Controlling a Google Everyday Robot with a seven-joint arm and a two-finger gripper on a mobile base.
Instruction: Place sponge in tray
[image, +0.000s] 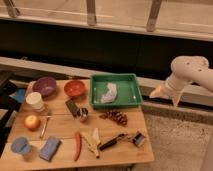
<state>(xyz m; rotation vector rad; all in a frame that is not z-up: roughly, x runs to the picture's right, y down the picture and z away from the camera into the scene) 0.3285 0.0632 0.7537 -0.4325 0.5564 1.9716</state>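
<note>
A blue sponge (49, 148) lies flat near the front left corner of the wooden table. The green tray (131, 82) stands at the table's back right and holds a crumpled white cloth (108, 94). My gripper (165, 94) hangs off the white arm to the right of the table, just beyond the tray's right edge, with pale yellowish fingers (157, 92) pointing down. It is far from the sponge and holds nothing that I can see.
On the table are a purple bowl (44, 85), an orange bowl (74, 88), a white cup (35, 101), an apple (32, 122), a blue cup (21, 146), a red chili (77, 145), a banana peel (93, 142), grapes (116, 117), a metal cup (82, 114) and utensils (118, 140).
</note>
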